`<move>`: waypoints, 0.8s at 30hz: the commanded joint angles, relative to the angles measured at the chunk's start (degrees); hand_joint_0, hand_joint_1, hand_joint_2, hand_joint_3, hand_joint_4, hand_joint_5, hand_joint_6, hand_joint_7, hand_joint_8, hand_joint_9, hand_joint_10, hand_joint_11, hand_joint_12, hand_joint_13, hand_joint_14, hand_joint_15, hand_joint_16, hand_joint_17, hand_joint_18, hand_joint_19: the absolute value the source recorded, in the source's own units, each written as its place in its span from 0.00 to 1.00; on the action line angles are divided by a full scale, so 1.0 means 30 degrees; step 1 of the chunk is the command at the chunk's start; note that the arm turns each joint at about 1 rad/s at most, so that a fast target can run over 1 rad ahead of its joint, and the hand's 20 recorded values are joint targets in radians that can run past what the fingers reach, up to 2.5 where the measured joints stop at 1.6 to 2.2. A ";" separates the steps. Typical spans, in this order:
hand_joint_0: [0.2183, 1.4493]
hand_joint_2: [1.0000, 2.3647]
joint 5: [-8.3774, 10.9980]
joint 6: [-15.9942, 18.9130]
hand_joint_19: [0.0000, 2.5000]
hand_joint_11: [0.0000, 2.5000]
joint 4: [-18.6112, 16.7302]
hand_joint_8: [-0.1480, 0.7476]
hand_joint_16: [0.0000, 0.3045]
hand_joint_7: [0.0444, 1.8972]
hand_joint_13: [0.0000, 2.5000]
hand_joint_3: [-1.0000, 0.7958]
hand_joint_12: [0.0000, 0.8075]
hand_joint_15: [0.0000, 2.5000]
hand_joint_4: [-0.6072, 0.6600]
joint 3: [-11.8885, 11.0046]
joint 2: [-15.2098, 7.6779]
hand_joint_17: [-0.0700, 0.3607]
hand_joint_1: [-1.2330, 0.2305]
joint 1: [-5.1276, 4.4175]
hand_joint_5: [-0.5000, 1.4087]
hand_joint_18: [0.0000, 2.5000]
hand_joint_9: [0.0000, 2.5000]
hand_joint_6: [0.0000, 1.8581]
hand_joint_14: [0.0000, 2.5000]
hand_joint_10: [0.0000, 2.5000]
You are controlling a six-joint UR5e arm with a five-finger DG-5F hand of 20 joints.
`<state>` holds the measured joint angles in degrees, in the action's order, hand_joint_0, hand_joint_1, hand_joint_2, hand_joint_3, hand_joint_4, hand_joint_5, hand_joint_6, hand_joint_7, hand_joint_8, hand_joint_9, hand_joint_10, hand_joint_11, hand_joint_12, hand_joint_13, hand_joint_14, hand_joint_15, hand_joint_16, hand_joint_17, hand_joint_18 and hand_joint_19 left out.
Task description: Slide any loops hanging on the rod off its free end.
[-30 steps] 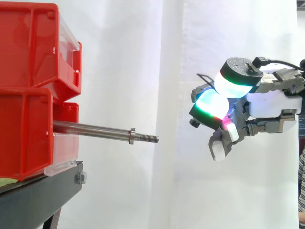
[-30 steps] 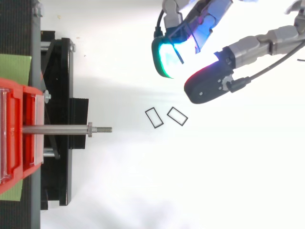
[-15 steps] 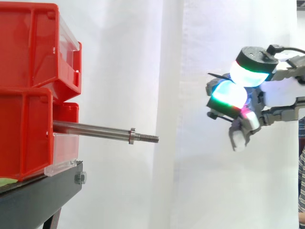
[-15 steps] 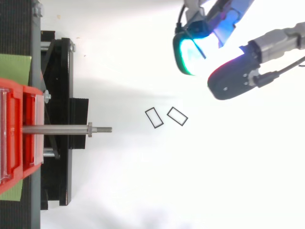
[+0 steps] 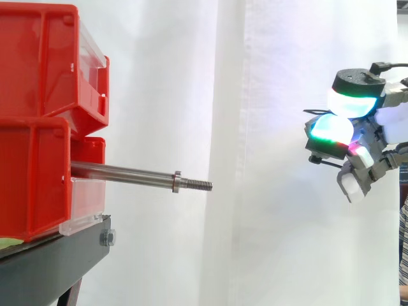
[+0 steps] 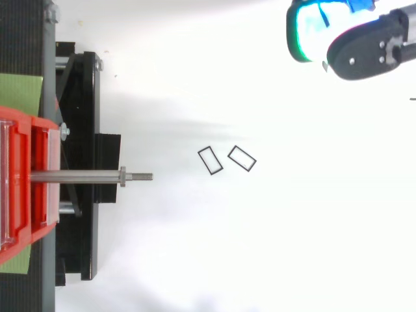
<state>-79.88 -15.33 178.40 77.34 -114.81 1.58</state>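
A steel rod [image 5: 127,173] sticks out level from the red bins [image 5: 38,127] toward the right, ending in a threaded free tip; nothing hangs on it. My hand [image 5: 366,150] hovers far to the right of the tip, a little above rod height, with glowing pads pressed together on what looks like a thin black wire loop [image 5: 325,164]. From above, the hand [image 6: 364,45] sits at the upper right corner. Two black rectangular loops [image 6: 210,160] [image 6: 242,158] lie flat on the white floor past the rod's end [image 6: 146,175].
The bins rest on a black stand [image 6: 78,130] at the left, with a green sheet [image 6: 19,94] beneath them. A white curtain [image 5: 268,76] hangs behind. White floor spreads between the rod tip and the hand.
The hand has drawn back to the right and slightly up, away from the rod. The rod and the two loops on the floor have stayed put.
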 commanded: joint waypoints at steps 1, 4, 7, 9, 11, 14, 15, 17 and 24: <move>0.34 0.01 0.0523 0.0216 0.16 0.21 0.0005 0.51 0.12 0.60 0.37 0.46 0.41 0.15 0.55 0.0030 0.0009 0.35 0.32 -0.0029 0.20 0.30 0.45 0.49 0.01 0.01; 0.34 0.01 0.0523 0.0128 0.16 0.21 0.0005 0.51 0.12 0.60 0.37 0.47 0.41 0.15 0.56 0.0001 0.0009 0.35 0.32 0.0000 0.20 0.30 0.45 0.49 0.01 0.01; 0.33 0.01 0.0523 0.0070 0.16 0.21 -0.0024 0.51 0.12 0.60 0.37 0.47 0.41 0.15 0.56 0.0030 0.0009 0.35 0.33 0.0000 0.20 0.30 0.45 0.49 0.01 0.01; 0.33 0.01 0.0523 0.0070 0.16 0.21 -0.0024 0.51 0.12 0.60 0.37 0.46 0.41 0.15 0.56 0.0030 0.0009 0.35 0.33 0.0000 0.20 0.30 0.45 0.49 0.01 0.01; 0.33 0.01 0.0523 0.0070 0.16 0.20 -0.0024 0.52 0.12 0.60 0.37 0.46 0.41 0.15 0.56 0.0030 0.0009 0.35 0.33 0.0000 0.20 0.30 0.45 0.49 0.01 0.01; 0.33 0.01 0.0523 0.0070 0.16 0.20 -0.0024 0.52 0.12 0.60 0.37 0.46 0.42 0.14 0.56 0.0001 0.0009 0.35 0.33 0.0000 0.20 0.30 0.45 0.49 0.01 0.01; 0.33 0.01 0.0523 0.0070 0.16 0.20 -0.0024 0.52 0.12 0.60 0.37 0.46 0.41 0.14 0.56 0.0001 0.0009 0.35 0.33 0.0000 0.20 0.30 0.45 0.49 0.01 0.01; 0.33 0.01 0.0523 0.0070 0.15 0.21 -0.0024 0.52 0.12 0.59 0.37 0.47 0.41 0.14 0.56 0.0001 0.0009 0.35 0.33 0.0000 0.21 0.30 0.45 0.49 0.01 0.01; 0.34 0.01 0.0523 0.0070 0.15 0.21 -0.0024 0.53 0.12 0.60 0.37 0.46 0.41 0.14 0.55 0.0001 0.0009 0.36 0.32 0.0000 0.21 0.30 0.45 0.49 0.01 0.01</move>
<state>-78.31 -15.12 178.33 77.37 -114.79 1.58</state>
